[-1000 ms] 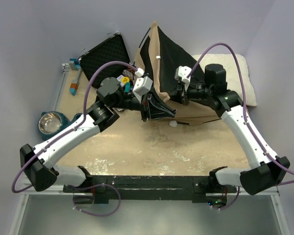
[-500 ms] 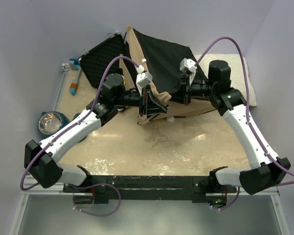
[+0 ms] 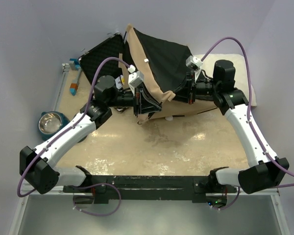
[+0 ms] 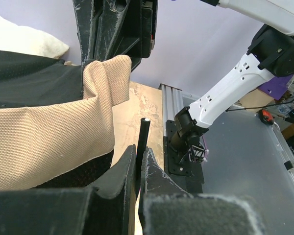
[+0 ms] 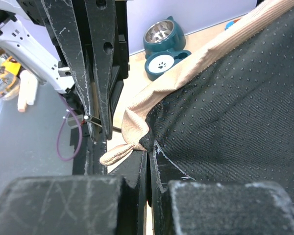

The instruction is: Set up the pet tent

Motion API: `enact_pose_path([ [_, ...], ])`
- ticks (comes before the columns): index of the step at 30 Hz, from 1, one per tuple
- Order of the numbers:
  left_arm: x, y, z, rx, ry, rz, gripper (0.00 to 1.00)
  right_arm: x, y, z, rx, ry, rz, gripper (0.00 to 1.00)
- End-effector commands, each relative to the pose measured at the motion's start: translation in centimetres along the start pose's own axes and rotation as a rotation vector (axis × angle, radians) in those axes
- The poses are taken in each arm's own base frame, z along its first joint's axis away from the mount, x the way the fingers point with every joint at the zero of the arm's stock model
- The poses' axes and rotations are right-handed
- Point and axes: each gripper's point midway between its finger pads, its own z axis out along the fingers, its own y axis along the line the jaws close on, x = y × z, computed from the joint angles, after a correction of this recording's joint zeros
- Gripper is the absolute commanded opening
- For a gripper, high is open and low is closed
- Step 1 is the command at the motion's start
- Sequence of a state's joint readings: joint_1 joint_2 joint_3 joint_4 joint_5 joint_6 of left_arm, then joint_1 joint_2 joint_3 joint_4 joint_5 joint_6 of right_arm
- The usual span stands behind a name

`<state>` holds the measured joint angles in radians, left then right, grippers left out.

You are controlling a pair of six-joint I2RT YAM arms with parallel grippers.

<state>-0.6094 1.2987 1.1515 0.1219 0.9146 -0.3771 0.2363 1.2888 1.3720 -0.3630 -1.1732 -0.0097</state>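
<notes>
My left fingers (image 4: 121, 172) are clenched on a thin dark pole (image 4: 143, 139) of the pet tent (image 3: 159, 63), the pole standing up out of the narrow slit between them, with a tan canvas fold (image 4: 54, 139) just beside it. My right fingers (image 5: 133, 170) are pinched tight on the tent's corner, where the tan hem meets the dotted black floor panel (image 5: 225, 107). Between my two arms the tent is held up over the far middle of the counter (image 3: 161, 147), tilted, its black panel facing upward and its tan edge hanging down towards the counter on my left side. I cannot tell whether that lower edge touches the surface. A black hard case (image 3: 100, 54) lies behind it to the left, a white pillow (image 3: 246, 73) to the right, and a steel bowl (image 3: 50, 123) sits near the counter's left edge.
</notes>
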Motion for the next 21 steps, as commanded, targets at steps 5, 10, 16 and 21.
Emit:
enact_pose_path([
  [5,5.3,3.0,-0.2,-0.108,0.131,-0.255,0.0,-2.3,1.6,-0.6,-0.044,-0.073,0.004,0.0],
  [10,5.9,2.8,0.4,-0.107,0.152,-0.243,0.0,-3.0,2.3,-0.4,-0.05,-0.102,0.01,0.0],
  [16,6.2,3.8,0.6,-0.147,0.163,-0.248,0.0,-2.9,2.8,-0.3,-0.06,-0.102,0.008,0.0],
  [21,5.7,3.9,0.8,-0.15,0.155,-0.248,0.0,-2.5,3.1,-0.4,-0.057,-0.093,-0.005,0.0],
])
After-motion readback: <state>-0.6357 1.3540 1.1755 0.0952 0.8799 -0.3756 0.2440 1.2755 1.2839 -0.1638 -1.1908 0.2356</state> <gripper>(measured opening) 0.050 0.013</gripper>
